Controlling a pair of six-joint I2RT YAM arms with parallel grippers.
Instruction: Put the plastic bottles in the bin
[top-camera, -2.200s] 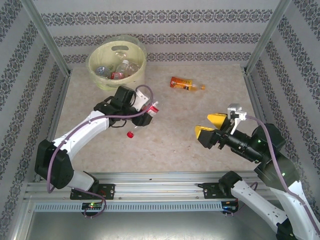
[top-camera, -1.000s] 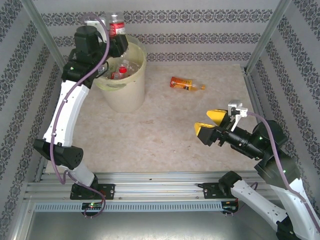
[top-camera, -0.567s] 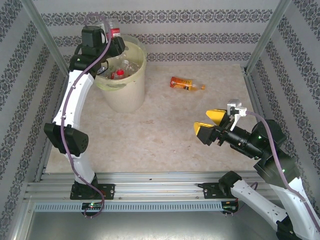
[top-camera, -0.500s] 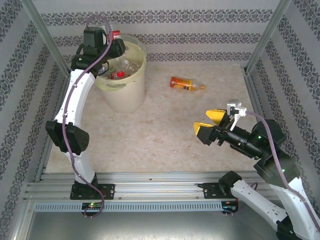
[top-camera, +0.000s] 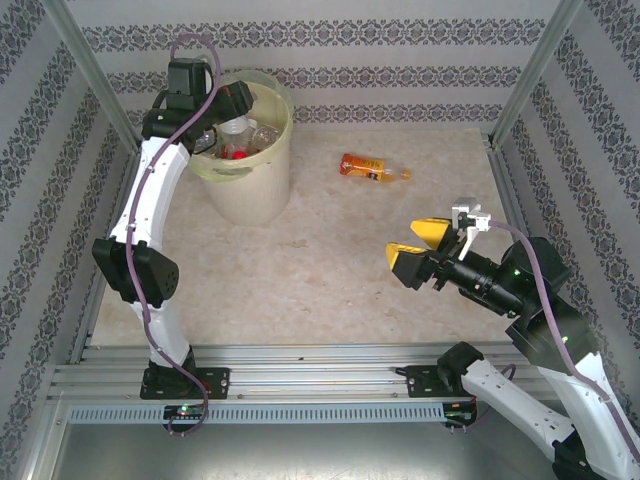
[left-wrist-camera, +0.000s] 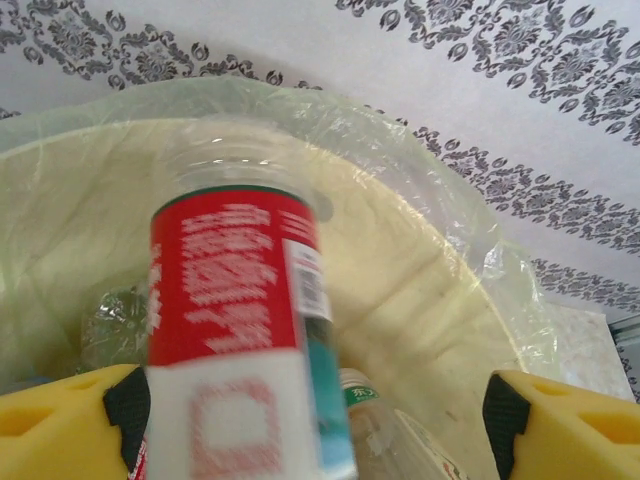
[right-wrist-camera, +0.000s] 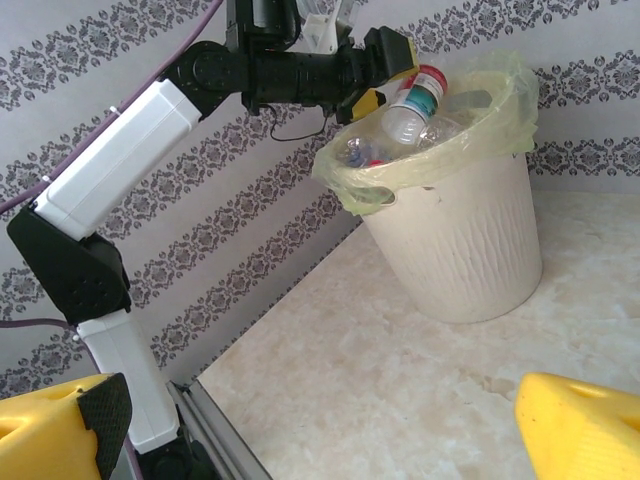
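My left gripper (top-camera: 232, 100) hangs open over the mouth of the pale-yellow bin (top-camera: 255, 195). A clear bottle with a red label (left-wrist-camera: 235, 330) sits blurred between its yellow fingers (left-wrist-camera: 60, 425), loose on the right side, and tips into the bin's liner (right-wrist-camera: 415, 100). Several more plastic bottles (top-camera: 240, 140) lie inside the bin (left-wrist-camera: 430, 290), one with a green label (left-wrist-camera: 372, 398). An orange-labelled bottle (top-camera: 372, 168) lies on the table right of the bin. My right gripper (top-camera: 412, 250) stands open and empty above the table at the right, facing the bin (right-wrist-camera: 470, 240).
Patterned walls and metal corner posts (top-camera: 90, 75) close in the marble-look table (top-camera: 320, 270). The bin stands in the back left corner, close to the wall. An aluminium rail (top-camera: 320, 385) with both arm bases runs along the near edge.
The left arm carried the red-label bottle up over the bin, dipped toward its mouth and opened its jaws; the bottle is slipping free. The right arm has barely moved.
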